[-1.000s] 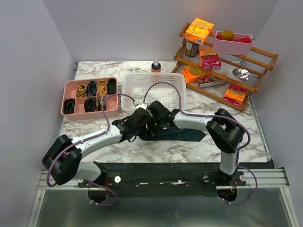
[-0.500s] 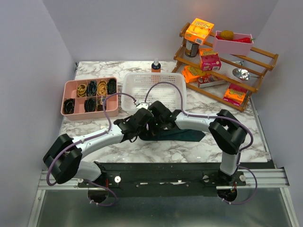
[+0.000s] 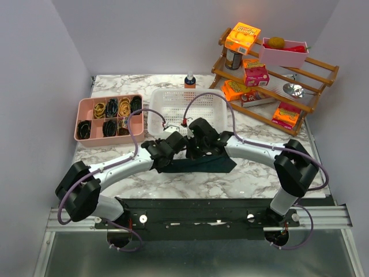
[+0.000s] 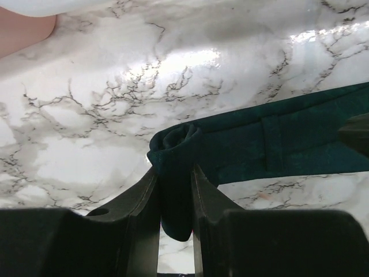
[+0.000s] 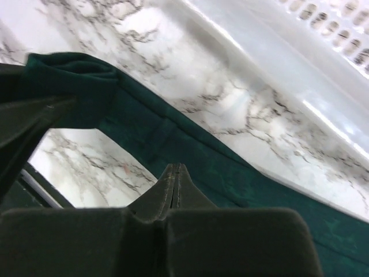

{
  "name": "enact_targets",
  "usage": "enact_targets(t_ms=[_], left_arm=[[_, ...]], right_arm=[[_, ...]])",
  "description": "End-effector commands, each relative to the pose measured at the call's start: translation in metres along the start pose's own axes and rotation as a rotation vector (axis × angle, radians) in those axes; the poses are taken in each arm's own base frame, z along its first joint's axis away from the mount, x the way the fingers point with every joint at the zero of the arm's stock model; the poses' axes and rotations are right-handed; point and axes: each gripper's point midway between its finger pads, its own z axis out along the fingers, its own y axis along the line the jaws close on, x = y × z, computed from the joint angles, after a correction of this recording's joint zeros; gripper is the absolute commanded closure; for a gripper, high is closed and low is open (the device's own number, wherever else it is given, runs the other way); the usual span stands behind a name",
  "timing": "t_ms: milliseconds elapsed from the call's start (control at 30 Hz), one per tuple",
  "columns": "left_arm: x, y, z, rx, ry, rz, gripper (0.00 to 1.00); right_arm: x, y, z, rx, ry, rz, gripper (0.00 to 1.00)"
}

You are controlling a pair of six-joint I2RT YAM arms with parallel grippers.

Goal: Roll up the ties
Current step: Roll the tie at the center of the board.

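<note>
The tie [image 3: 199,164] is a dark teal strip lying flat on the marble in front of the white basket. Its left end is folded into a small roll [image 4: 173,141]. My left gripper [image 4: 174,173] is shut on that rolled end, with fabric filling the gap between its fingers. From above, the left gripper [image 3: 173,151] sits at the tie's left end. Right beside it, my right gripper [image 3: 195,154] hovers over the strip. In the right wrist view the right gripper [image 5: 174,168] is shut with nothing between its fingers, its tips over the flat tie [image 5: 230,173].
The white basket [image 3: 187,105] stands just beyond both grippers. A pink divided tray [image 3: 86,107] holding rolled items is at the left. A wooden rack [image 3: 271,75] with snack boxes is at the back right, and a small bottle [image 3: 189,79] stands behind the basket.
My right gripper has shifted a little toward the basket. The right arm's elbow has swung out to the right. The tie's right end now lies further left.
</note>
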Motion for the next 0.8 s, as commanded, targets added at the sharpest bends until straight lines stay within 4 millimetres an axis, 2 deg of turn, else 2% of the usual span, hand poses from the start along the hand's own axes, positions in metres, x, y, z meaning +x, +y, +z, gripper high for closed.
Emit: enact_targets(t_ms=[0,200,400,567,667,767], left_arm=[[0.003,0.018,-0.001,-0.119,0.034,0.084,0.69],[0.006,0.005,0.005,-0.140,0.052,0.149,0.69],[0.008,-0.020,0.014,-0.135,0.064,0.205,0.69],[0.019,-0.038,0.024,-0.126,0.093,0.236,0.67],[0.023,-0.049,0.027,-0.096,0.104,0.230,0.63],[0.024,-0.059,0.028,-0.052,0.099,0.205,0.49]], right_arm=[[0.006,-0.030,-0.007,0.075,-0.001,0.016,0.99],[0.017,-0.061,-0.012,0.135,0.016,0.061,0.99],[0.026,-0.070,-0.012,0.155,0.034,0.079,0.99],[0.031,-0.072,-0.010,0.156,0.048,0.084,0.99],[0.035,-0.072,-0.009,0.154,0.059,0.084,0.99],[0.038,-0.073,-0.008,0.155,0.067,0.085,0.99]])
